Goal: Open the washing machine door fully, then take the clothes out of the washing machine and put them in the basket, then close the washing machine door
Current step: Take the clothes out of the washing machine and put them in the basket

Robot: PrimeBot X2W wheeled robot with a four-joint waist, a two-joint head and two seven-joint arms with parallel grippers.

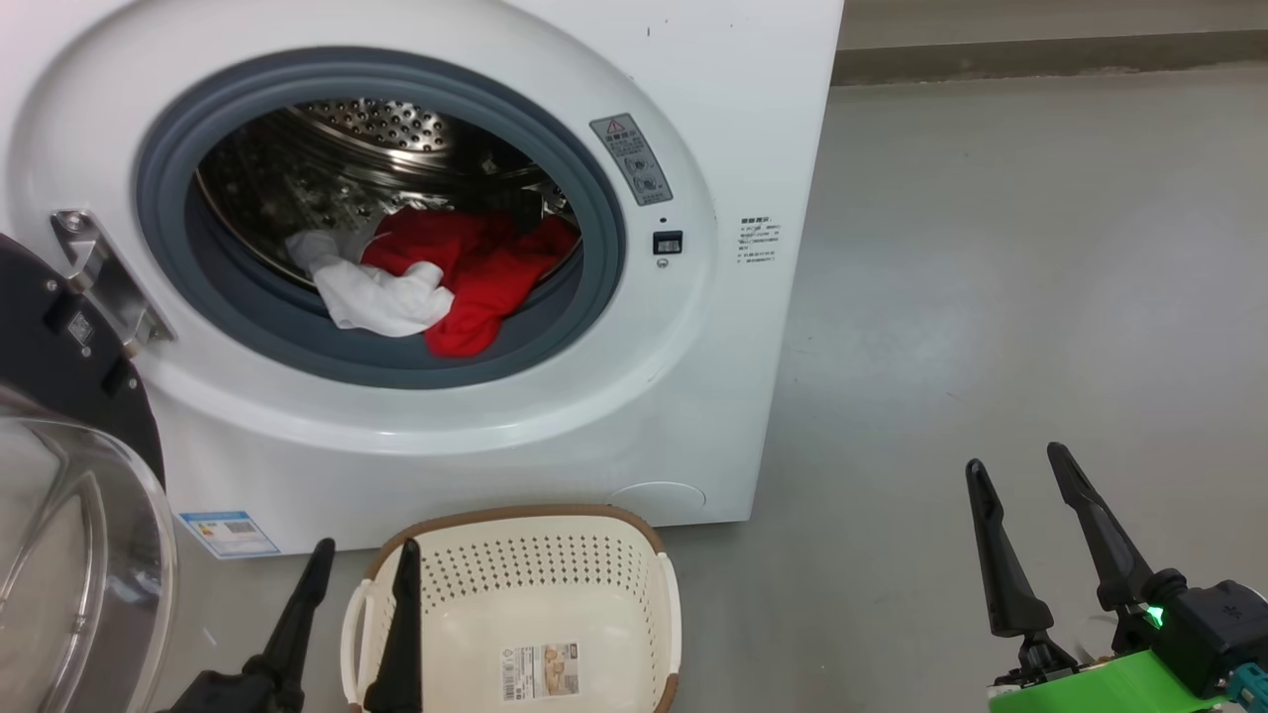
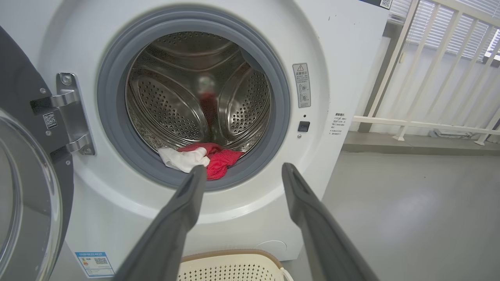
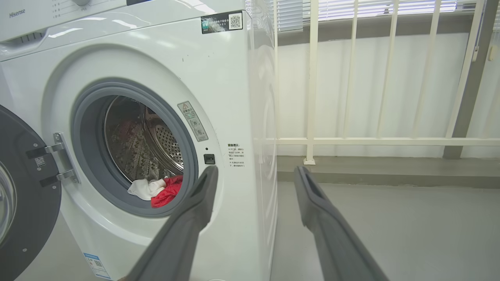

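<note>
Door [image 1: 54, 337] open; clothes [image 1: 456, 267] heaped at the washer's [image 1: 753, 149] front lip, basket [image 1: 535, 515] on the floor [image 1: 991, 248] just below. Left gripper [image 1: 365, 553] and right gripper [image 1: 1017, 460] both wide, empty; best go in low, pinch deep into the red bunch.

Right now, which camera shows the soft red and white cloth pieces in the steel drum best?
Head view: the red and white clothes lie large and unobstructed. Left wrist view shows them partly behind a dark fingertip; right wrist view, small and oblique.
</note>
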